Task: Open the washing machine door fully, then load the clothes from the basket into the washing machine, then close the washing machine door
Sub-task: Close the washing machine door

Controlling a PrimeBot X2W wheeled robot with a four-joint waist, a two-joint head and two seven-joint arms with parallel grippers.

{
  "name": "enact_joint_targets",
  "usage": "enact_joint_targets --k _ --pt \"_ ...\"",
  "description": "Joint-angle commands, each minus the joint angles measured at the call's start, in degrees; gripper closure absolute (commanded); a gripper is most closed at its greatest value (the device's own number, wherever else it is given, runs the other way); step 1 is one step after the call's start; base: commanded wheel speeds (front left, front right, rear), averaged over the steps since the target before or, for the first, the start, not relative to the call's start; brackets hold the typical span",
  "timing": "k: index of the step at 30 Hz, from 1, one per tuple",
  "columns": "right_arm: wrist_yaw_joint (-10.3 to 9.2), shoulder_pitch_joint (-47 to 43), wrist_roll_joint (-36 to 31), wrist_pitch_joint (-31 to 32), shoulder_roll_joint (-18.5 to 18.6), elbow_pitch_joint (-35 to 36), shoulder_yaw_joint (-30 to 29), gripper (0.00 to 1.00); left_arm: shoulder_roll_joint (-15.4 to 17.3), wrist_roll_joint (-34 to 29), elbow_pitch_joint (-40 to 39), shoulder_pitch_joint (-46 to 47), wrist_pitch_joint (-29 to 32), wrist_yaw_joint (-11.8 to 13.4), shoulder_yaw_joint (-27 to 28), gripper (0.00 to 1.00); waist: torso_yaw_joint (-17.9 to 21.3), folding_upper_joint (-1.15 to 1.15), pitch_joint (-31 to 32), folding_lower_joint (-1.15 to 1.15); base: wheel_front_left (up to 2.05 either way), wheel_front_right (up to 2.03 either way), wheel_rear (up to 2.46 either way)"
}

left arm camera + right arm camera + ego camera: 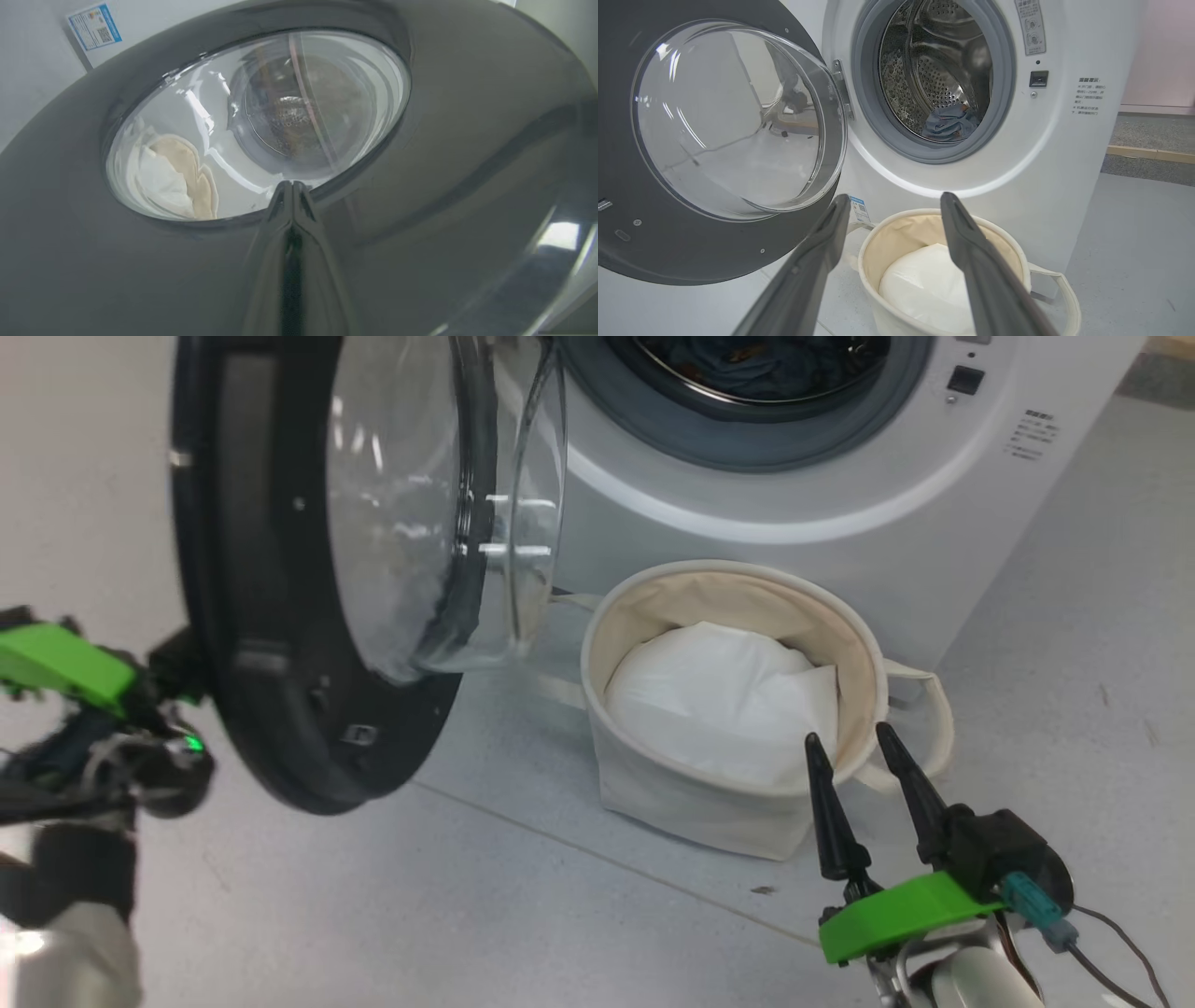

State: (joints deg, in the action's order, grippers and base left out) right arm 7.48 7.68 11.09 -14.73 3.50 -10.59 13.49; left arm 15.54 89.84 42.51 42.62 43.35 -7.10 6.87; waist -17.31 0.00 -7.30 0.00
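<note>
While the left gripper [292, 186] sits pinched together at the glossy door [467, 116], the right gripper [846, 735] gapes.

One washing machine [1064, 154], one door [691, 252], one basket [906, 233], two end effectors [864, 747] [292, 186].

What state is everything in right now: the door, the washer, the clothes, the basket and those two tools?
washing machine door: open, swung out from the washer.
washing machine: mouth uncovered, clothes inside.
clothes: lying low in the drum.
basket: upright on the floor, holding a white liner.
left tool: shut, at the door's outer face.
right tool: open, holding nothing, near the basket.
</note>
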Motion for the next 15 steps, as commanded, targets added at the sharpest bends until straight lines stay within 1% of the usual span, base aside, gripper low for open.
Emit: enact_joint_targets --k 1,5,7,9,11,15 --pt "0.01 0.0 0.5 -0.3 -0.6 1.8 1.0 0.0 1.2 -0.2 -2.6 0.6 0.8 -0.4 0.6 1.0 0.5 0.0 0.4 0.0 0.0 0.0 0.0" --pt "0.01 -1.1 1.8 -0.3 -0.6 2.0 0.4 0.0 -3.2 0.4 -8.2 -3.0 1.5 -0.4 -1.1 1.0 1.4 0.0 1.6 0.0 0.0 0.0 0.0" --pt "0.01 -1.8 2.2 -0.3 -0.6 2.0 -0.1 0.0 -6.0 1.6 -9.9 -4.3 1.8 -0.4 -1.4 1.0 1.8 0.0 2.0 0.0 0.0 0.0 0.0" --pt "0.01 -2.3 2.4 -0.3 -0.6 1.9 0.0 0.0 -8.1 2.0 -10.9 -5.4 1.7 -0.4 -1.9 1.0 2.5 0.0 2.3 0.0 0.0 0.0 0.0" --pt "0.01 -2.5 2.5 -0.3 -0.6 1.8 0.4 0.0 -9.5 1.9 -11.1 -6.2 1.1 -0.4 -2.7 1.0 3.5 0.0 2.6 0.0 0.0 0.0 0.0" --pt "0.01 -2.2 2.9 -0.3 -0.6 2.3 0.5 0.0 -10.9 1.0 -11.4 -6.7 -1.0 -0.4 -3.9 1.0 6.5 0.0 2.5 0.0 0.0 0.0 0.0"
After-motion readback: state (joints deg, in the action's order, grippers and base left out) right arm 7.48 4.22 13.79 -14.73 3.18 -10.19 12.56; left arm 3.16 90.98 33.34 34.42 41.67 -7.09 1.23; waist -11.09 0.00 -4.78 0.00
